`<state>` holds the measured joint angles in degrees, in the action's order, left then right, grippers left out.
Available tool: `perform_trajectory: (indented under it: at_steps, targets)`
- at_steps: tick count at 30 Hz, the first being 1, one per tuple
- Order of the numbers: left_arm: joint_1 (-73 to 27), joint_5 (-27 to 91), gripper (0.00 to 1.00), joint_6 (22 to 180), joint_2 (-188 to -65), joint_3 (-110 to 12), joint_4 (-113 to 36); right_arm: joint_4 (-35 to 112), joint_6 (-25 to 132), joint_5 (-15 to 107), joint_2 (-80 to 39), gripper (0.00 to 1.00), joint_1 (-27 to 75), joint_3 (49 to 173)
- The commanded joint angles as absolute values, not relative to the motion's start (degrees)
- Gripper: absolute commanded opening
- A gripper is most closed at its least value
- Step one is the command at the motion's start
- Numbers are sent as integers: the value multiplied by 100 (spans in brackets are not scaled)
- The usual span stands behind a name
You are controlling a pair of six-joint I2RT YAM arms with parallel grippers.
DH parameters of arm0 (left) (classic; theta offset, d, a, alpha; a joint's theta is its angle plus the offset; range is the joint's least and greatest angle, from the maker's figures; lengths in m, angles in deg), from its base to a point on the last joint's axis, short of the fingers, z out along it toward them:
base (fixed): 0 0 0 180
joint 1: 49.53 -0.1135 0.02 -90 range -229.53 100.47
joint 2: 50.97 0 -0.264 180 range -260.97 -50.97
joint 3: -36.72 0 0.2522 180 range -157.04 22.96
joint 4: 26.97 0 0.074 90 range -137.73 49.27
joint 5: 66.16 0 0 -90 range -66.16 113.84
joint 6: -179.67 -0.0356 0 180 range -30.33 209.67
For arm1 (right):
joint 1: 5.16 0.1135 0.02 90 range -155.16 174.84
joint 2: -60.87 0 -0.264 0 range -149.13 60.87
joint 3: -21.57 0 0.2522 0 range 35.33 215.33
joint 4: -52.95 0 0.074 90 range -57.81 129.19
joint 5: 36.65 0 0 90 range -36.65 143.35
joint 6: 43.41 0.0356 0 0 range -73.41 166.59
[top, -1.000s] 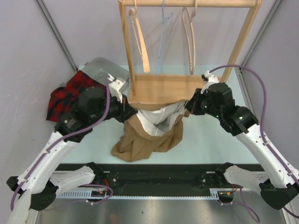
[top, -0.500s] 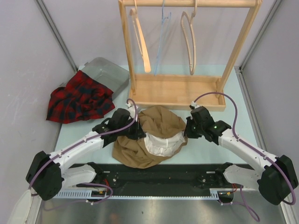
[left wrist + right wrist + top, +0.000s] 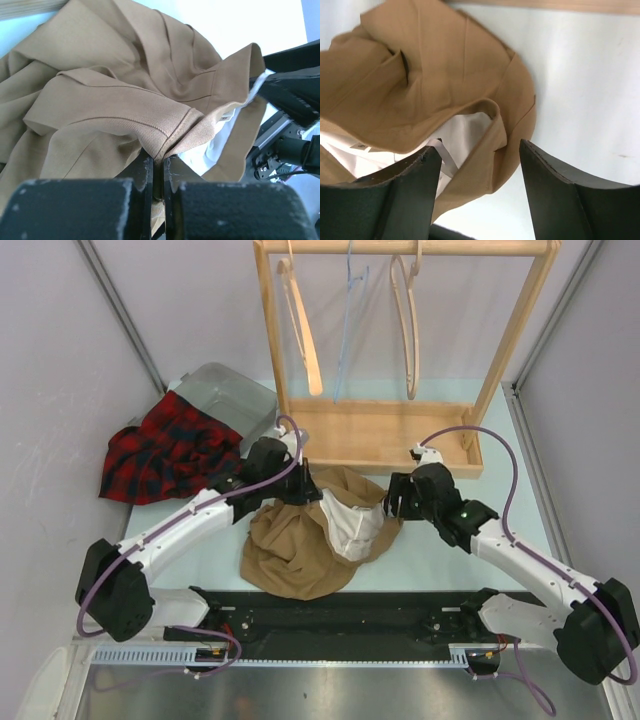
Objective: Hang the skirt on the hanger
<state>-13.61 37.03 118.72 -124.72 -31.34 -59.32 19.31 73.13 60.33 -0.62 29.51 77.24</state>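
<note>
Tan and crumpled, the skirt (image 3: 295,545) is lying just in front of the wooden rack (image 3: 375,435), with its white lining showing. We are pinching a seamed fold in our left gripper (image 3: 157,170), jaws clamped on the cloth. Our right gripper (image 3: 477,147) is hovering over the hem, jaws apart. Lifting one-sided, we are risking bunching or slipping short of the wooden hanger (image 3: 405,330) on that rack.

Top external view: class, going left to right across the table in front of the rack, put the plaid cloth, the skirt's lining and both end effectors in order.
Red plaid cloth → left end effector → skirt's white lining → right end effector.
</note>
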Motion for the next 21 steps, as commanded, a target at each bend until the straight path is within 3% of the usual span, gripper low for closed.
perform_trajectory:
  at_steps: [1,5,11,14,15,21]
  targets:
    - [-1472,3729,0,11963,-12594,-3513,-6068,2293,7146,6793,224,68,2999,7673]
    - [-1525,3772,0,12016,-12796,-3654,-6252,2240,7032,7408,628,65,3183,7638]
    - [-1552,3834,1,12069,-12972,-3865,-6332,2205,6900,7392,1051,58,3237,7453]
    - [-1552,3913,14,12008,-12876,-3891,-6297,2047,6996,7374,1042,58,3254,7427]
    - [-1552,3913,22,11982,-12832,-3865,-6296,2012,7057,7383,1025,58,3254,7418]
    - [-1543,3948,27,11867,-12401,-3619,-6191,2073,7076,7348,1007,48,3316,7374]
